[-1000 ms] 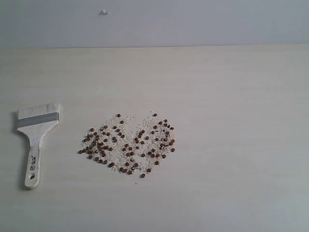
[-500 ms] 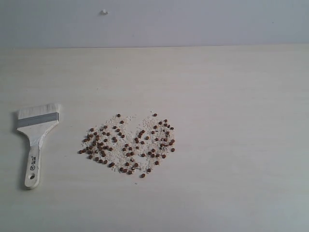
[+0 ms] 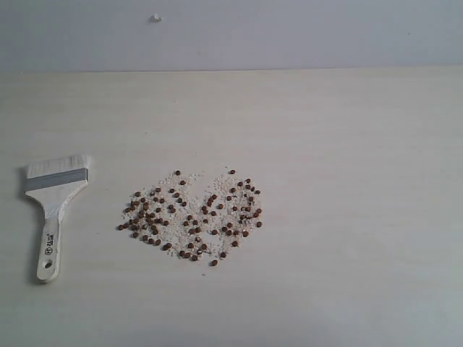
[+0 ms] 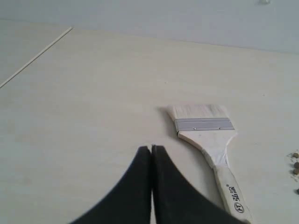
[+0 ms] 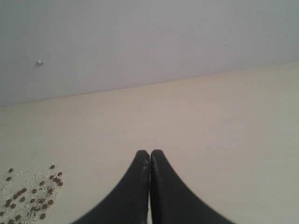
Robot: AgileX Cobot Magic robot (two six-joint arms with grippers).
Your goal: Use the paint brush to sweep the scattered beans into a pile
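The beans (image 3: 192,215) lie scattered in a loose patch at the table's middle, mixed with white crumbs; some of them show in the right wrist view (image 5: 32,196) and a few at the edge of the left wrist view (image 4: 295,164). The paint brush (image 3: 52,204) lies flat at the left, bristles toward the wall and its holed handle end toward the near edge. In the left wrist view the paint brush (image 4: 205,133) rests beside my left gripper (image 4: 152,148), which is shut and empty. My right gripper (image 5: 150,152) is shut too, holding nothing. Neither gripper appears in the exterior view.
A pale wooden table (image 3: 347,181) meets a grey wall (image 3: 289,32) at the back. A small white mark (image 3: 155,18) sits on the wall. A table edge or seam line (image 4: 37,56) shows in the left wrist view.
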